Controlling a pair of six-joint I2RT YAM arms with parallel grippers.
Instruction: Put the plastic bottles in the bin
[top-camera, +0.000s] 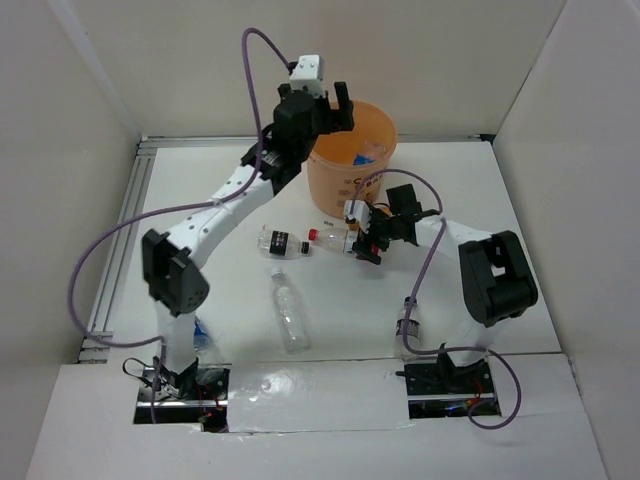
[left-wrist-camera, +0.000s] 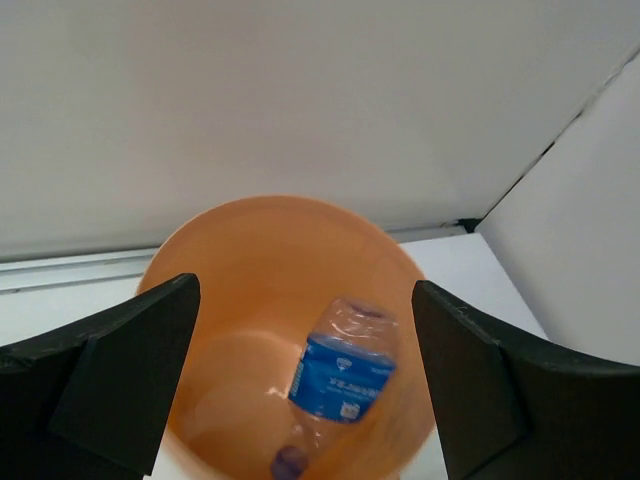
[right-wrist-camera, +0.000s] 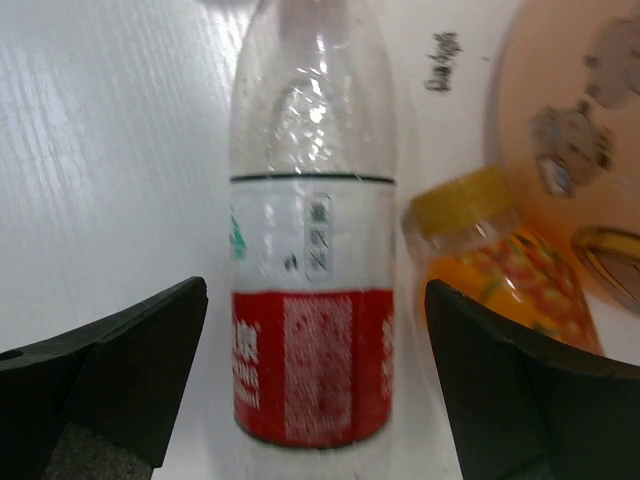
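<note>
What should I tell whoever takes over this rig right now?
Left end effector: open and empty, above the bin.
Right end effector: open, straddling the red-labelled bottle lying on the table, not gripping yet.
Done: the blue-labelled bottle is in the bin.
Left: the red-labelled bottle, the orange bottle beside it near the bin, the black-labelled bottle and the unlabelled clear bottle mid-table.
</note>
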